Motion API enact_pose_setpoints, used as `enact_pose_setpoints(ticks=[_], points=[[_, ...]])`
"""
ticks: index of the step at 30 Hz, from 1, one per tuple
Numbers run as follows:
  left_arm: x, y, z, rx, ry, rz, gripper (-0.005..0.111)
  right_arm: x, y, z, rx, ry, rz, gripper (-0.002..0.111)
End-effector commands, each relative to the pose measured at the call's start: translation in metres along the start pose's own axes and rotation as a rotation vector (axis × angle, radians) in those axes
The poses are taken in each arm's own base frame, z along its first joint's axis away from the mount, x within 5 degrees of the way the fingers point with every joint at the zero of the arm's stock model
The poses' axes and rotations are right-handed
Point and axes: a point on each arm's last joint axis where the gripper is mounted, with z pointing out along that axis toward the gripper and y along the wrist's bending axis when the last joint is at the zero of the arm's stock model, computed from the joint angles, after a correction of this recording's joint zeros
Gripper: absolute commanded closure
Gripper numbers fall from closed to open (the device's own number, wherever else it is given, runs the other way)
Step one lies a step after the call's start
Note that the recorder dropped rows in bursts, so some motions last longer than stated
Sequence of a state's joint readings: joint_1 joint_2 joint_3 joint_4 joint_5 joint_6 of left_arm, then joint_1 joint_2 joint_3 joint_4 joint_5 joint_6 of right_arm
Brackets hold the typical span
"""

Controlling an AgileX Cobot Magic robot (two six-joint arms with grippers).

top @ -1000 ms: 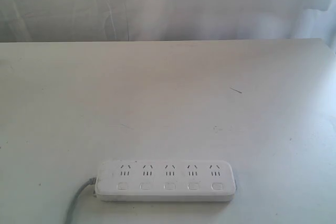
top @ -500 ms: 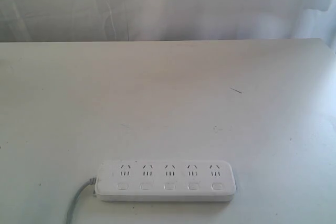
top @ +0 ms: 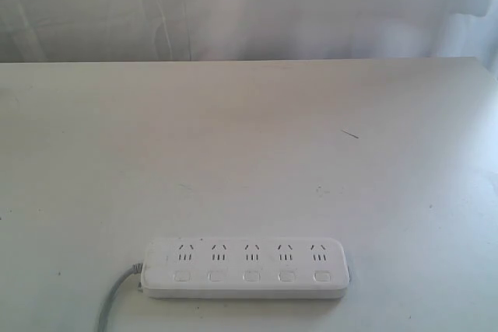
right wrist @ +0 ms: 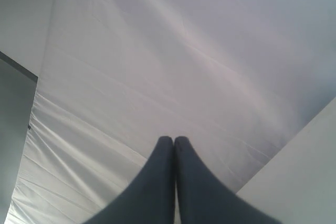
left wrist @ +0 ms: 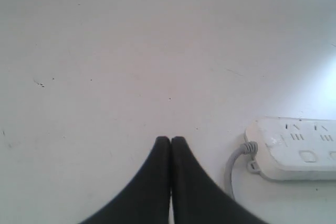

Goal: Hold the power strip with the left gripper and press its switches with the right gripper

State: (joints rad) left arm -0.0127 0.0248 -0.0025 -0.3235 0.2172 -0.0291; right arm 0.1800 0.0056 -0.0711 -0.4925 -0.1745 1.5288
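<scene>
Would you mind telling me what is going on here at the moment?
Nothing is being handled right now. The power strip lies flat on the table, its grey cord trailing off one end, with no arm near it in the exterior view. The left tool is shut and empty, over bare table to the side of the strip's cord end. The right tool is also shut and empty, pointing at the white cloth backdrop. Holding and pressing have not begun.

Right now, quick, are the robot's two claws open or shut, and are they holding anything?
Left gripper: shut, holding nothing; the power strip lies apart from it.
Right gripper: shut, holding nothing.
</scene>
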Motion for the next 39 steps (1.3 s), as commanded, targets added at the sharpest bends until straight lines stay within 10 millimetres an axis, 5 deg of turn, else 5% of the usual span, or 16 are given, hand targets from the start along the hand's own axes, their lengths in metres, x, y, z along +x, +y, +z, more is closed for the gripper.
enact_pose_setpoints(ticks=[1,15,22,30,39], points=[[0.003,-0.001,0.0,0.009,0.018,-0.024,0.107,0.0,0.0,-0.001,-0.007,-0.009,-0.017,0.108],[0.003,-0.001,-0.001,0.008,0.012,-0.07,0.107,0.0,0.0,-0.001,-0.007,-0.009,-0.017,0.108],[0.007,0.002,-0.001,0.0,0.056,0.672,0.107,0.0,0.0,-0.001,-0.007,-0.009,-0.017,0.108],[0.02,0.004,-0.009,0.045,0.289,0.77,0.107,0.0,0.0,-0.001,-0.007,-0.009,-0.017,0.108],[0.019,0.004,-0.009,0.041,0.291,0.78,0.107,0.0,0.0,-0.001,-0.005,-0.009,-0.017,0.108]])
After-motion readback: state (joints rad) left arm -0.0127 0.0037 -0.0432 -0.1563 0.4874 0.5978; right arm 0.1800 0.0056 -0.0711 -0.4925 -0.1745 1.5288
